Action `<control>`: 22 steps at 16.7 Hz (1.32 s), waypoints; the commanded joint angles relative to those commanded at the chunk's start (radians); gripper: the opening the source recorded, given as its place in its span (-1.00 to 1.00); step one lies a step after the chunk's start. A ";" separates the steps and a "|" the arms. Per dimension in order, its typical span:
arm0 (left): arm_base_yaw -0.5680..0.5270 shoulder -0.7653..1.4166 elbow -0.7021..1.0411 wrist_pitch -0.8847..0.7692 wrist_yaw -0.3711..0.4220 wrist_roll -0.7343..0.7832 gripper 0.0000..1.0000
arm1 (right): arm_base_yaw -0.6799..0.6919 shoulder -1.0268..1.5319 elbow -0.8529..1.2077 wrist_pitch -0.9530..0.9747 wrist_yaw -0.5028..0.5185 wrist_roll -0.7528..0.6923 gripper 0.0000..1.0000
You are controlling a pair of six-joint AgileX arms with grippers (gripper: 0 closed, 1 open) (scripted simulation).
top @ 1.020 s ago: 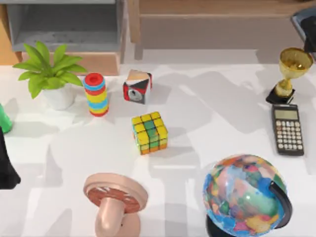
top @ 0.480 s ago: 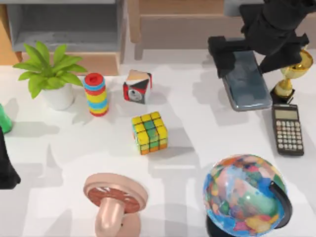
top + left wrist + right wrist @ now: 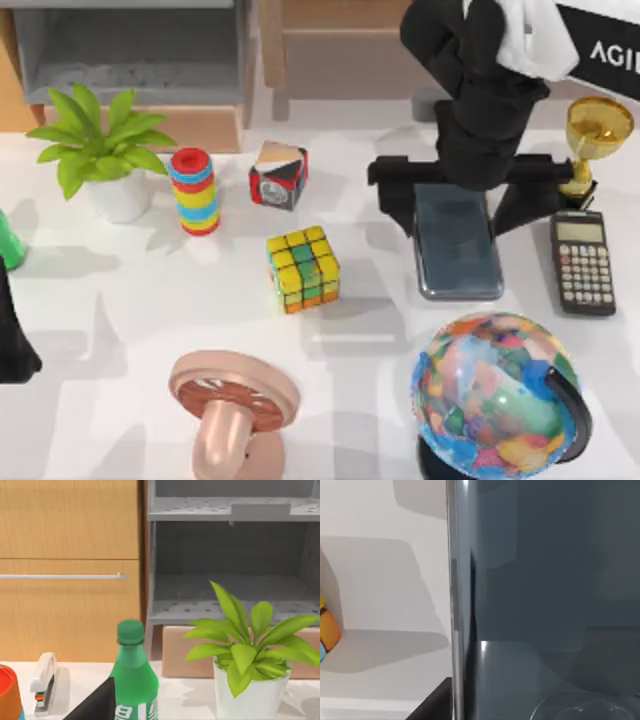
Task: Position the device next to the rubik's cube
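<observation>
The top camera is looking down at a slant on the bench (image 3: pixel 400 300), the left wrist camera is facing level toward the potted plant (image 3: pixel 250 655) both show, and the right wrist camera is sitting hard against the device (image 3: pixel 545 580).

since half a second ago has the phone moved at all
Yes. In the top view the device, held by the right gripper, has shifted left and toward the near edge, away from the trophy and closer to the rubik's cube.

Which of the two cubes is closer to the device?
The rubik's cube, with yellow, green and orange squares, is closer to the device. The red, black and tan cube sits farther back.
</observation>
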 joint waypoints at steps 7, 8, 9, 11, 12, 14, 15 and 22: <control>0.000 0.000 0.000 0.000 0.000 0.000 1.00 | 0.006 0.018 -0.010 0.001 0.015 0.034 -1.00; 0.000 0.000 0.000 0.000 0.000 0.000 1.00 | 0.001 0.014 -0.008 0.001 0.013 0.035 -1.00; 0.000 0.000 0.000 0.000 0.000 0.000 1.00 | 0.001 0.014 -0.008 0.001 0.013 0.035 -1.00; 0.000 0.000 0.000 0.000 0.000 0.000 1.00 | 0.001 0.014 -0.007 0.002 0.013 0.036 -1.00; 0.000 0.000 0.000 0.000 0.000 0.000 1.00 | 0.000 0.014 -0.006 0.003 0.013 0.036 -1.00; 0.000 0.000 0.000 0.000 0.000 0.000 1.00 | 0.000 0.013 -0.003 0.005 0.010 0.037 -1.00; 0.000 0.000 0.000 0.000 0.000 0.000 1.00 | 0.000 0.012 0.000 0.008 0.009 0.038 -1.00; 0.000 0.000 0.000 0.000 0.000 0.000 1.00 | -0.005 -0.004 0.025 0.031 -0.028 0.036 -1.00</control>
